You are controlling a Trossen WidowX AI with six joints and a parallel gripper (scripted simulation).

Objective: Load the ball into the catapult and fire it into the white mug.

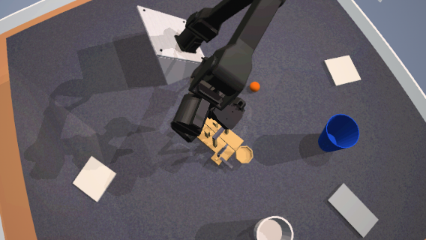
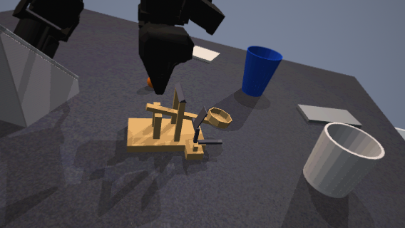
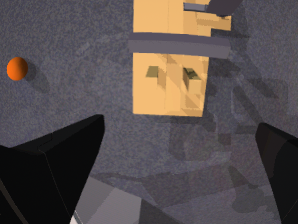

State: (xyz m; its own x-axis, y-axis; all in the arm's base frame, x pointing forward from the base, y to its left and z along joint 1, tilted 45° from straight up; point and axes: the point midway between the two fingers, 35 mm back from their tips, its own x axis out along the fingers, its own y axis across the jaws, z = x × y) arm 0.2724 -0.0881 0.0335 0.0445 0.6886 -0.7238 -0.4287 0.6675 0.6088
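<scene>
The orange ball [image 1: 255,86] [image 3: 17,68] lies on the dark surface beside the catapult; in the exterior view the ball [image 2: 150,83] is partly hidden by a finger. The wooden catapult [image 1: 232,139] [image 2: 137,134] [image 3: 145,99] stands with its throwing arm's cup [image 1: 244,154] [image 2: 219,117] empty and raised, its dark lever parts beside it. The white mug [image 1: 268,231] [image 2: 333,167] stands upright, cut off at the edge of the top view. My gripper [image 3: 184,127] is open and empty, above the catapult's end away from the cup, with the ball outside the fingers. The arm hides the fingers in the top view.
A blue cup [image 1: 339,133] [image 2: 261,71] stands upright past the catapult's cup end. A grey slab [image 1: 353,210] [image 2: 329,115] lies near the mug. Pale tiles [image 1: 343,70] [image 2: 204,54] lie flat, another tile [image 1: 94,178] at the left. A large pale block [image 1: 155,30] [image 2: 39,83] stands by the arm.
</scene>
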